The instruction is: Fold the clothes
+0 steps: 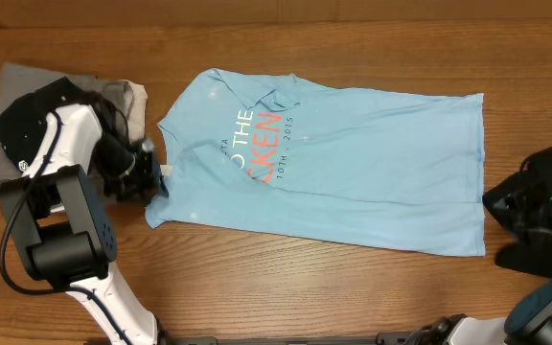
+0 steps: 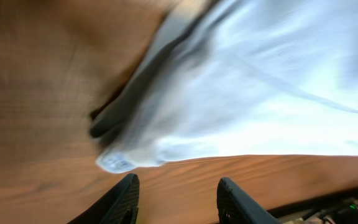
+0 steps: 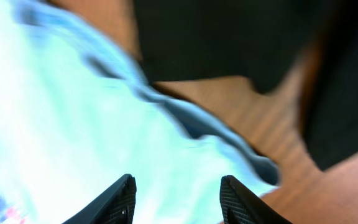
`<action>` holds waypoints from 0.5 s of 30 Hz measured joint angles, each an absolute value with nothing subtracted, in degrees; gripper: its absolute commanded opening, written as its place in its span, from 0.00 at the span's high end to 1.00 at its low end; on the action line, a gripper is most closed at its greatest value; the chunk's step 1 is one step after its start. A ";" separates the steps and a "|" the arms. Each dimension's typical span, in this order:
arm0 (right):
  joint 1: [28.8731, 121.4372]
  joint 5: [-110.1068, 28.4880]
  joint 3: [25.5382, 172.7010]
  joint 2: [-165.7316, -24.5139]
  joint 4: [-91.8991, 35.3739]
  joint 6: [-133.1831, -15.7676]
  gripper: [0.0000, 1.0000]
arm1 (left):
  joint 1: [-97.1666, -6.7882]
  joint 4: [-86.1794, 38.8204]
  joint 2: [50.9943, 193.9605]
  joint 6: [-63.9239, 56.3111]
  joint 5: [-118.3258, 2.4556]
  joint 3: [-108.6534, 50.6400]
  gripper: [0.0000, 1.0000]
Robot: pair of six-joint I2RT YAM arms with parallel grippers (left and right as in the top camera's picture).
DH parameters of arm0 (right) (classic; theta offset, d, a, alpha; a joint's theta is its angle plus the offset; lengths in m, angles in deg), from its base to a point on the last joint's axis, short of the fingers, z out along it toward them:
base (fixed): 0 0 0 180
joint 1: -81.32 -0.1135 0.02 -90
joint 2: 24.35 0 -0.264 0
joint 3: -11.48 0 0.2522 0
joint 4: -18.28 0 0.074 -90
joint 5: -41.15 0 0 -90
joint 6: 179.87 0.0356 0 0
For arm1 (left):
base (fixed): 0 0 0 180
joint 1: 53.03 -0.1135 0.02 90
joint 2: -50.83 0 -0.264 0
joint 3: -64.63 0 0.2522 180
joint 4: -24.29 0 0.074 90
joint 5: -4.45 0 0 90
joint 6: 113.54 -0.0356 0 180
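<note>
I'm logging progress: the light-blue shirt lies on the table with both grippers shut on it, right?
No. The shirt lies on the table, but the wrist views show the left gripper and right gripper open, fingers apart, holding nothing.

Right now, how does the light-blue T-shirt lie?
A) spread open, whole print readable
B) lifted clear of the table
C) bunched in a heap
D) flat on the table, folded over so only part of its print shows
D: in the overhead view the light-blue T-shirt lies flat on the table as a long narrow shape, and its print is cut short to "O THE" and "KEN".
</note>
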State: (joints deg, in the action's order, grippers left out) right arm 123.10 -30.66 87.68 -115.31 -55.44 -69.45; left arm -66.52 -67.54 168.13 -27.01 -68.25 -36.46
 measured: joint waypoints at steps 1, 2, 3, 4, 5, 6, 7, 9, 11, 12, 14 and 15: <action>122.88 -29.30 88.33 -114.76 -55.46 -70.45 0.53 | -66.50 -67.75 168.04 -28.03 -66.94 -37.99 0.55; 122.51 -27.51 88.79 -114.04 -55.33 -71.81 0.54 | -66.41 -68.04 167.93 -29.41 -65.13 -39.85 0.55; 122.03 -25.87 89.01 -113.41 -55.29 -72.99 0.55 | -66.11 -67.93 167.82 -30.42 -63.90 -41.22 0.55; 121.42 -24.08 89.12 -112.86 -55.22 -74.08 0.55 | -65.85 -67.64 167.62 -31.68 -62.59 -42.86 0.55; 120.56 -22.22 89.19 -112.42 -55.33 -75.35 0.55 | -65.45 -66.81 167.40 -32.91 -61.65 -44.07 0.56; 119.91 -21.06 89.21 -112.25 -55.44 -76.18 0.55 | -64.93 -65.37 167.05 -33.85 -60.93 -44.96 0.59; 118.81 -19.68 89.21 -112.23 -55.59 -77.23 0.55 | -64.03 -63.45 166.73 -34.77 -60.34 -45.55 0.62; 117.07 -18.15 89.21 -112.25 -56.10 -78.74 0.55 | -61.82 -60.02 166.44 -36.25 -59.97 -45.97 0.76; 115.56 -17.21 89.21 -112.23 -56.45 -79.79 0.55 | -59.51 -57.20 166.51 -37.19 -60.03 -45.97 0.90; 114.73 -16.80 89.21 -112.23 -56.62 -80.27 0.55 | -58.15 -55.73 166.62 -37.72 -60.12 -45.97 0.91; 113.37 -16.19 89.21 -112.23 -56.73 -80.97 0.55 | -55.55 -52.91 166.79 -38.70 -60.86 -45.97 0.67; 112.69 -16.06 89.21 -112.23 -56.75 -81.14 0.55 | -54.31 -51.32 166.97 -39.07 -61.67 -45.97 0.47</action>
